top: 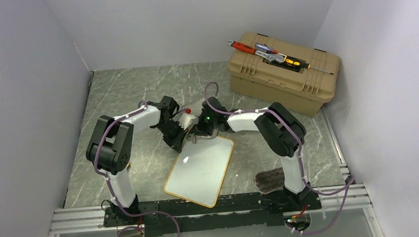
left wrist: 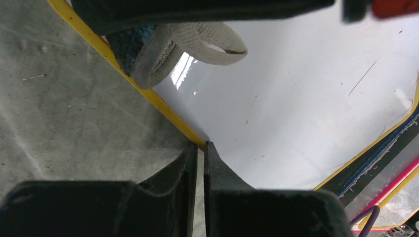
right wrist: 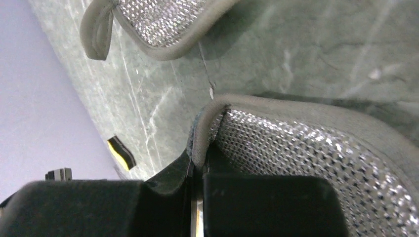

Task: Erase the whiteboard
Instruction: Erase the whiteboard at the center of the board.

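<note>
Whiteboard [top: 200, 172], yellow-framed and almost bare (only a thin stroke and a few specks show in the left wrist view), lies flat on the table [top: 122, 102] close to the middle of its near edge. Its long axis runs from that edge toward the far one, leaning a little right. Both arms meet at the board's far end. The left gripper [left wrist: 201, 148], jaws all but together, sets its tips on the frame at the far-left side, apparently gripping the board by its edge. The right gripper [right wrist: 197, 163] is clamped on the trimmed edge of a silvery mesh pad [right wrist: 306, 148], whose loop hangs over that same stretch of frame. From the pad, nearly all the white surface lies toward the near edge, so the wipe looks set to run down the long axis, the right arm doing the work. A tan toolbox [top: 282, 80] sits well apart at the far-right corner.
</note>
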